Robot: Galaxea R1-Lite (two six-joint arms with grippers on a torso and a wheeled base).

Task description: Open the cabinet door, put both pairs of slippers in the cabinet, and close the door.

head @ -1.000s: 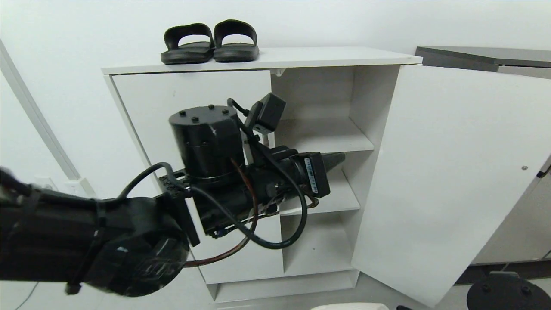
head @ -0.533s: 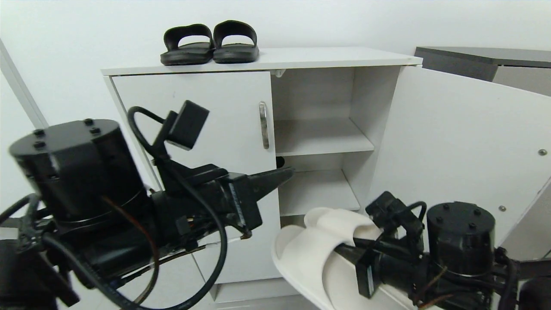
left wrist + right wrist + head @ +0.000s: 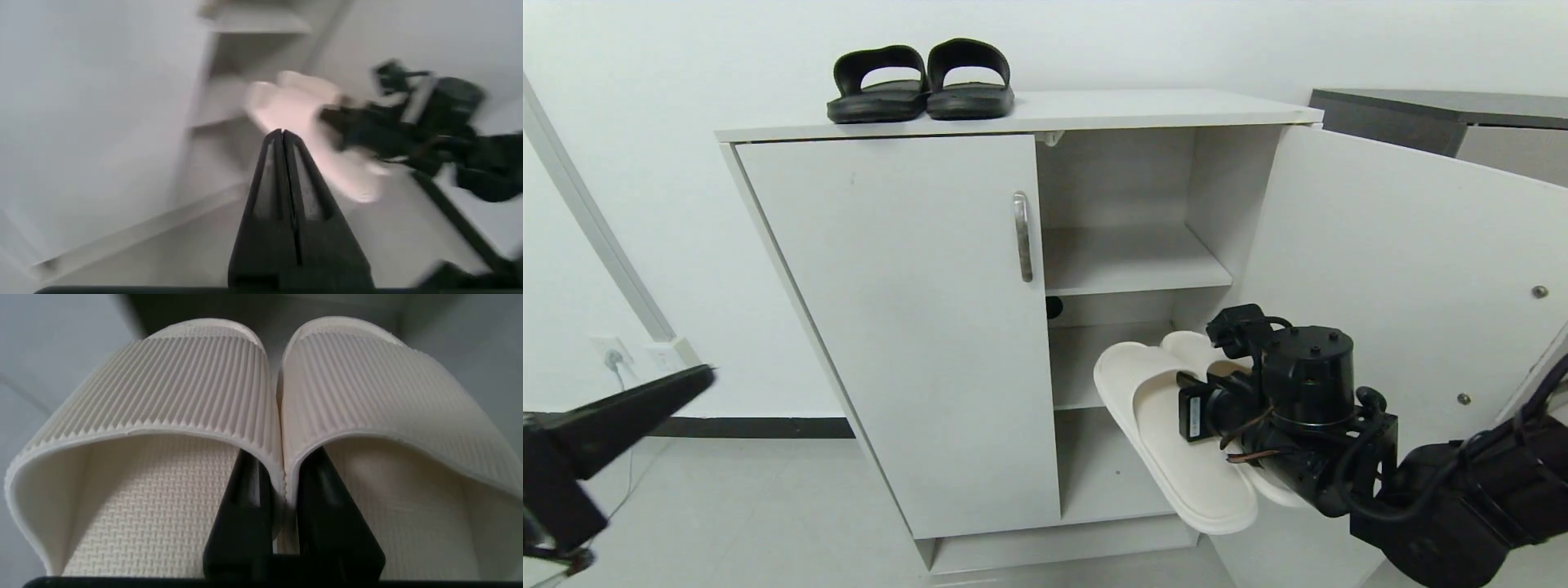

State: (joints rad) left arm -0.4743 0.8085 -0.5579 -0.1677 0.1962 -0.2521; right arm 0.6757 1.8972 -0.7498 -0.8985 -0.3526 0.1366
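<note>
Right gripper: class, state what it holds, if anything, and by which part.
The right gripper holds the pair of white slippers. It pinches the adjoining inner edges of the two straps together, with one finger tucked under each strap.

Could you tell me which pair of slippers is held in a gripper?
The white pair, pinched by the right gripper in front of the open cabinet; the black pair sits free on top of it.

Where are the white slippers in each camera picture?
Head view: white slippers lower right, before the open cabinet.
Left wrist view: slippers just beyond the left arm's shut jaws.
Right wrist view: slippers close up, side by side.
Shared landmark: the right arm's black jaws pinching them.
</note>
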